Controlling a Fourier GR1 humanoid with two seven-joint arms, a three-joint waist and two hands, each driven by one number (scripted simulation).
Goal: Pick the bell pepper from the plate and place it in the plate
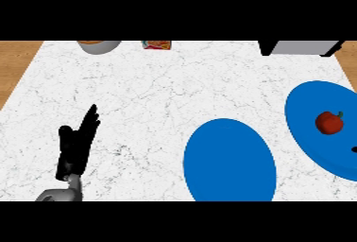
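A red bell pepper (330,122) with a dark stem lies on a blue plate (310,104) at the right edge of the head view. A second blue plate (229,160), bare, sits left of it near the counter's front. My left hand (75,144) rests at the lower left, fingers straight and pointing up, open and holding nothing, far from both plates. A small dark tip shows at the right edge by the first plate; I cannot tell what it is. The right hand does not show otherwise.
The white marble counter (153,90) carries a grey bowl (99,46) and a small colourful box (157,45) at the back edge. A dark and white appliance (300,47) stands at the back right. Wooden floor (17,61) shows past the counter's left side.
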